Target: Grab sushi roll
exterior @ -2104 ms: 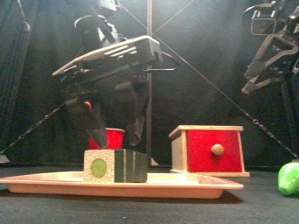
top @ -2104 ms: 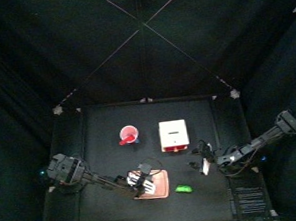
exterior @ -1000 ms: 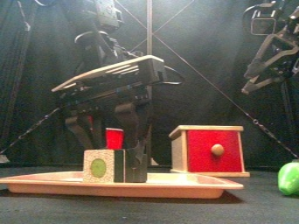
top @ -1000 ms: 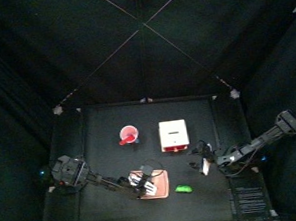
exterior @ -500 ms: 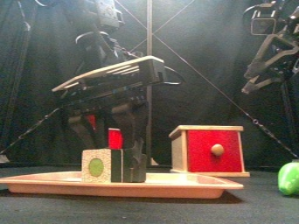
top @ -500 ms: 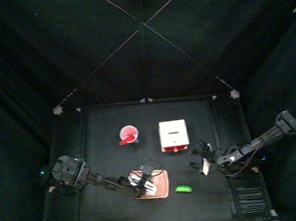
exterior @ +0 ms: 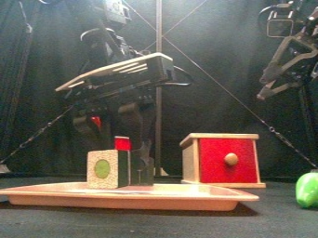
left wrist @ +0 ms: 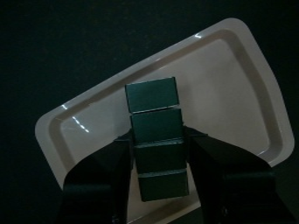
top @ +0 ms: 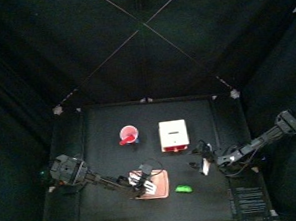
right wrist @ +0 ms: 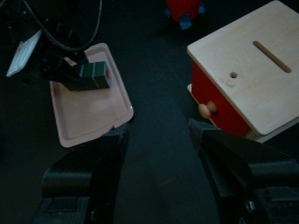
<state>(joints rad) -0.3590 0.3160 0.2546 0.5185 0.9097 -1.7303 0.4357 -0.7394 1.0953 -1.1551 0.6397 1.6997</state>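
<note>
Left wrist view shows left gripper (left wrist: 160, 166) straddling sushi roll (left wrist: 156, 131).

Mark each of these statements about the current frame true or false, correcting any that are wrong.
1. The sushi roll sits on a pinkish tray. True.
2. The left gripper is shut and empty. False: its jaws stand on either side of the roll.
3. The right gripper is over the tray. False: it hangs open off to the side, away from it.
4. A red-fronted wooden box stands beside the tray. True.
5. A green object lies on the tray. False: it lies on the table, off the tray.
</note>
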